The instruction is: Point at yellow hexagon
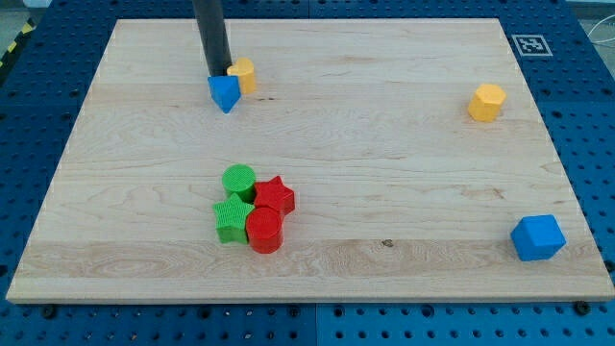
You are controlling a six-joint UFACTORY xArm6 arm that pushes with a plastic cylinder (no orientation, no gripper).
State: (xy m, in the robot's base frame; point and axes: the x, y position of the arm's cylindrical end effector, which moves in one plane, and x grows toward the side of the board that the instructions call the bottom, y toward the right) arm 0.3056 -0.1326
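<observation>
My tip [218, 75] is at the view's upper left part of the board [384, 125]. The rod comes down from the top edge, where its upper part is cut off by the frame. There is no claw on this rod, so nothing can be open or closed; it is only a straight dark end.

The tip stands just above a blue block [225, 93], which looks like a triangle or a heart with a point to the view's bottom; its top edge is in plain view, in front of the rod's end. Touching this blue block on its right is a small yellow block [243, 74]. It is partly hidden behind the rod and the blue block, and its shape is hard to make out.

The yellow hexagon [487, 102] is far at the view's right, in the upper part of the board, alone and well apart from the tip.

Near the middle bottom four blocks are pressed together: a green cylinder [238, 180], a red star [276, 196], a green star [232, 219] and a red cylinder [264, 232]. A blue cube [537, 237] lies at the lower right corner.
</observation>
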